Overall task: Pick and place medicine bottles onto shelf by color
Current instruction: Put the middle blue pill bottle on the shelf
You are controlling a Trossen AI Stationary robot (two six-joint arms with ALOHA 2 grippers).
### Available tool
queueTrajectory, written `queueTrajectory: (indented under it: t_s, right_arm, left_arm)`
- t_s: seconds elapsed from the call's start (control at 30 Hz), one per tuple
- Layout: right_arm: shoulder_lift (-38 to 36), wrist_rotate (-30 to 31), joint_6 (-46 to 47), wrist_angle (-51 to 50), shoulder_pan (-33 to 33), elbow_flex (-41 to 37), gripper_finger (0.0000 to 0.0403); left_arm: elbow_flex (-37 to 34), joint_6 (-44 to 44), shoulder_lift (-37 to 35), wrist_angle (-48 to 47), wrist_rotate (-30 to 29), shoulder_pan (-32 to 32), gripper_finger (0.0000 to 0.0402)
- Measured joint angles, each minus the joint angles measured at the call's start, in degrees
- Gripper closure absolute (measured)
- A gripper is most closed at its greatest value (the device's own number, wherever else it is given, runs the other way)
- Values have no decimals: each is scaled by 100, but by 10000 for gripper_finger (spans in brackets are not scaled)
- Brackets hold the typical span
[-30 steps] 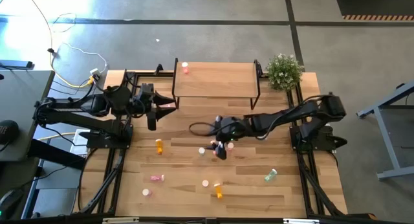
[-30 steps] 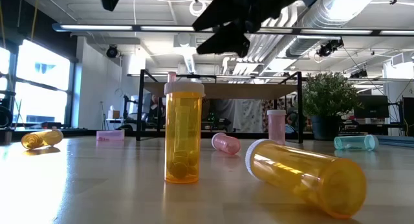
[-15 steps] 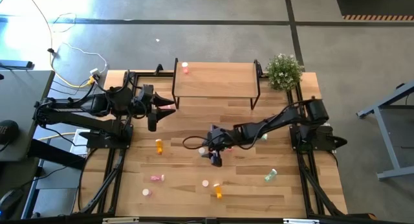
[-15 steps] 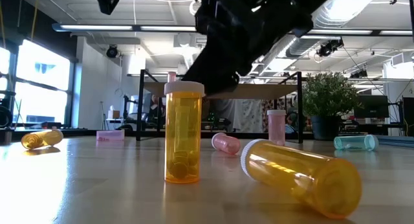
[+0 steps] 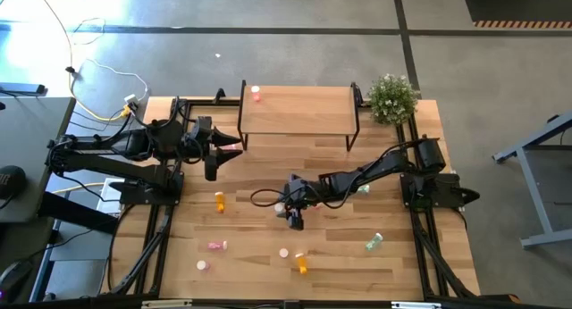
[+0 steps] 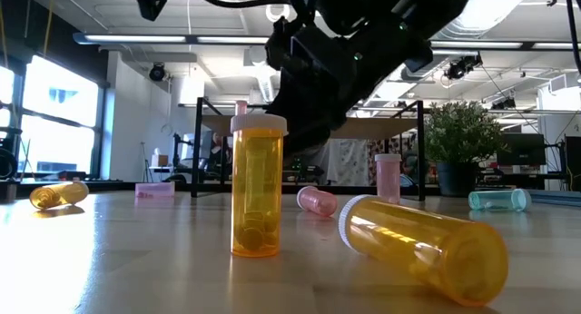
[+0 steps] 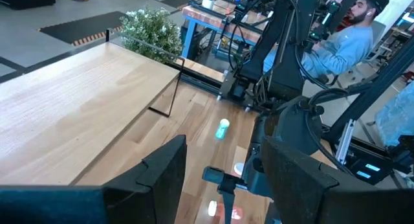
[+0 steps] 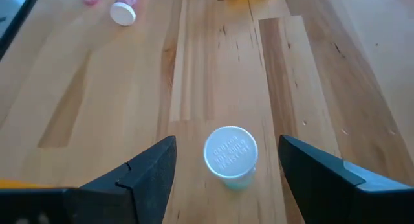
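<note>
The right gripper (image 5: 296, 216) hangs low over the middle of the table (image 5: 250, 175), jaws spread wide with nothing held. In its wrist view a white-capped bottle (image 8: 231, 153) stands upright on the boards between the 2 fingers (image 8: 150, 167), touching neither.

The left gripper (image 5: 234, 145) waits by the left end of the shelf (image 5: 299, 112), part open and holding nothing.

The shelf is a flat, light wood board on thin black legs. 1 pink bottle with a light cap (image 5: 256, 94) stands near its back left corner; the rest of the board is bare grain.

Loose bottles on the table, seen from above:
- 2 orange: 1 on the left (image 5: 220, 202), 1 lying near the front (image 5: 302, 265).
- 1 pink lying on its side at front left (image 5: 216, 246).
- 1 pale teal lying on the right (image 5: 374, 242).
- 2 that show only as light caps, at (image 5: 203, 265) and (image 5: 284, 253); their colours cannot be told from there.

The low view shows clear, smooth plastic cylinders with pale caps. An upright orange bottle (image 6: 257, 187) has a few small pills at its bottom. Another orange bottle (image 6: 422, 248) lies on its side just beside it; what it holds cannot be told.

A small leafy plant (image 5: 392, 97) stands at the back right corner of the table.
</note>
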Motion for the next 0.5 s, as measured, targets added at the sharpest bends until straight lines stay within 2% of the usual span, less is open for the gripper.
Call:
queueTrajectory:
  t_s: [0.5]
  right_arm:
    - [4, -6, -274, -8, -2, 0, 232]
  left_arm:
    - [0, 2, 0, -103, 2, 0, 214]
